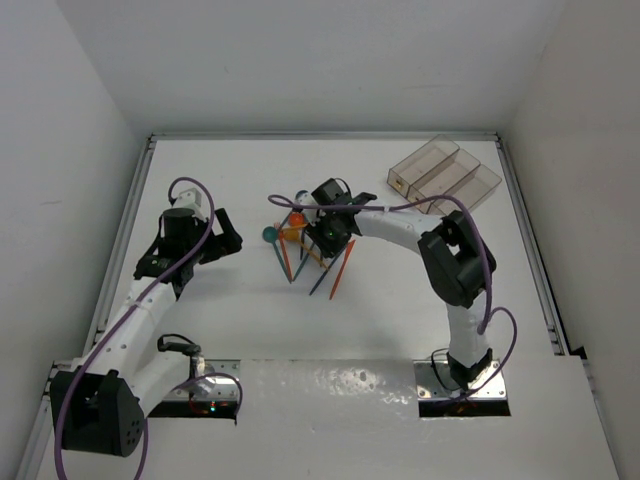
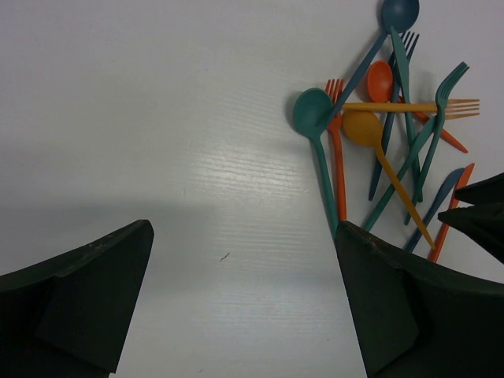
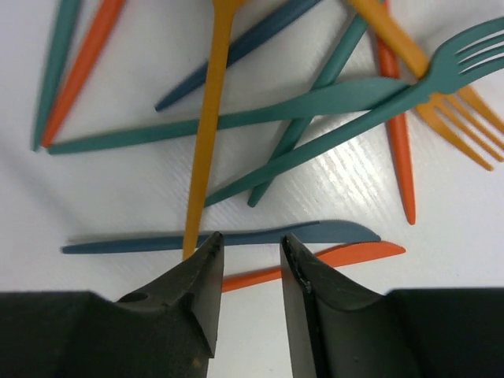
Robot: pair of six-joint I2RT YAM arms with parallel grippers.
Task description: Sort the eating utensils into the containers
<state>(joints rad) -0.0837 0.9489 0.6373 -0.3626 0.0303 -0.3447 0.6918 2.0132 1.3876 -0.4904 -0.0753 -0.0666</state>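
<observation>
Utensils (image 3: 236, 118) teal, blue, orange & amber; bins (image 1: 441, 163) clear w/ brownish tint; table (image 1: 395, 295) white.

The eating utensils (image 1: 305, 238) are showing as thin moulded plastic — smooth, with a soft satin sheen running along the teal knife (image 3: 236, 118) and the blue knife (image 3: 236, 235). The containers (image 1: 445, 172), by the bench's far right corner, are shining as clear, brownish-tinted glossy plastic. The white table (image 2: 197, 118) is looking matt with a fine lined grain, while its near edge strip (image 1: 330, 380) is glinting. The right gripper (image 3: 250, 242) and left gripper (image 2: 244, 227) are presenting dull black plastic — faintly rough.
</observation>
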